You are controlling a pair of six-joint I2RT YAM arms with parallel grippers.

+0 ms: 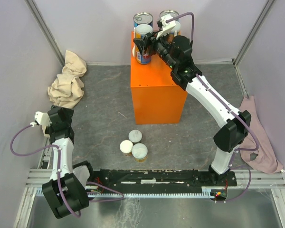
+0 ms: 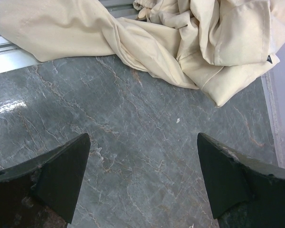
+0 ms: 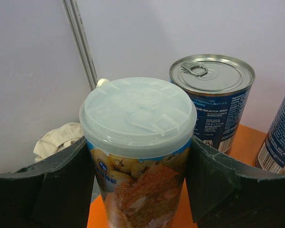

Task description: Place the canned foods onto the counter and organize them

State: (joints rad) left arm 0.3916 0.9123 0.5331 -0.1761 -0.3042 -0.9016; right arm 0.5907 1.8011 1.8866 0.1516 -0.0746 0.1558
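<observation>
The orange counter (image 1: 156,95) stands at the back middle, and two blue-labelled tins (image 1: 143,20) (image 1: 169,16) sit at its far edge. My right gripper (image 1: 146,43) is shut on a colourful can with a pale lid (image 1: 144,32) over the counter's left rear part. In the right wrist view this can (image 3: 137,142) fills the gap between both fingers (image 3: 61,185). Its base is hidden. A blue tin (image 3: 213,95) stands just behind it. Three pale-lidded cans (image 1: 134,136) (image 1: 127,147) (image 1: 139,152) cluster on the table in front. My left gripper (image 2: 142,180) hangs open over bare table.
A beige cloth (image 1: 68,80) lies crumpled at the left wall, just beyond my left gripper (image 1: 54,116). A pink cloth (image 1: 256,137) drapes by the right wall beside the right arm. The black rail (image 1: 156,178) runs along the near edge.
</observation>
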